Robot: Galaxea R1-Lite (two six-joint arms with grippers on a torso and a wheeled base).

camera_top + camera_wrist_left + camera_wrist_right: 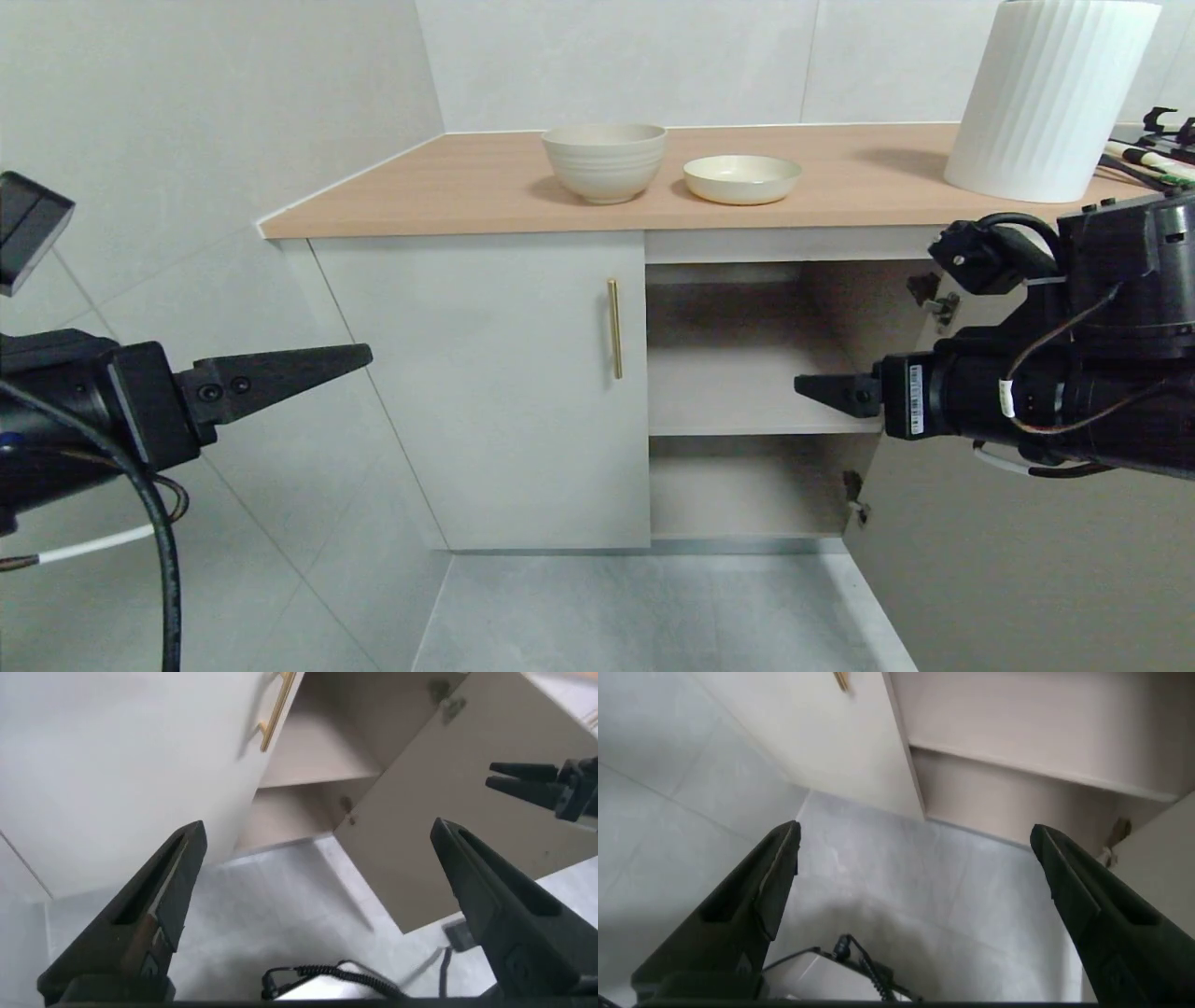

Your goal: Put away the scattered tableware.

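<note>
The cupboard [738, 392] stands open; the left gripper [318, 831] and right gripper [915, 829] are held before it, fingers spread and empty. The bowl [605, 161] above it should probably be grasped next.

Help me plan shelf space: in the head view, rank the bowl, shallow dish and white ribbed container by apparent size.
1. white ribbed container
2. bowl
3. shallow dish, nearly as wide but much lower

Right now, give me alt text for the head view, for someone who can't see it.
A beige bowl and a shallow dish sit side by side on a wooden countertop, above a cabinet whose right door is open. The left gripper and right gripper, both open, hover before the cabinet, one at each side.
</note>
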